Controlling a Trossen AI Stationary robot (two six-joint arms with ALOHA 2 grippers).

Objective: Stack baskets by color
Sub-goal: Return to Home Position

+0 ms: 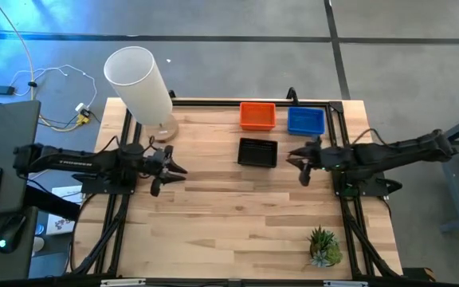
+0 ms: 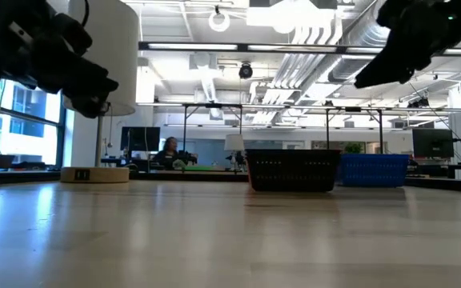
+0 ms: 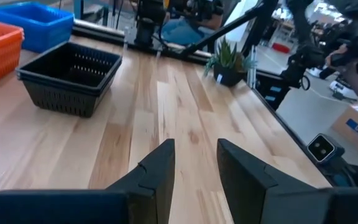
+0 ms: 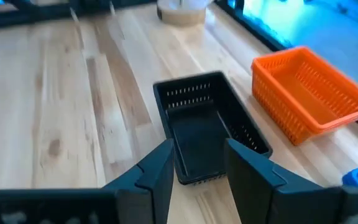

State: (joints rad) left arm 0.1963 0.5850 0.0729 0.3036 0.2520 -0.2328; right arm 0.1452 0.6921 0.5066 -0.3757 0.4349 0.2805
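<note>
Open counter (image 1: 229, 215) lies between the left end effector (image 1: 178, 170) and right end effector (image 1: 293, 158), both with fingers apart and empty. Mesh-walled orange baskets (image 1: 257, 115) and blue baskets (image 1: 306, 120) hug the far edge, right of centre; black baskets (image 1: 257, 152) sit just nearer.

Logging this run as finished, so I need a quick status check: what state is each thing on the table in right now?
Orange baskets: upright on the table, empty.
Blue baskets: upright, empty.
Black baskets: upright, empty, not held.
White cylinder: standing upright.
Plant: upright.
Left gripper: fingers open, holding nothing.
Right gripper: fingers open, holding nothing.
</note>
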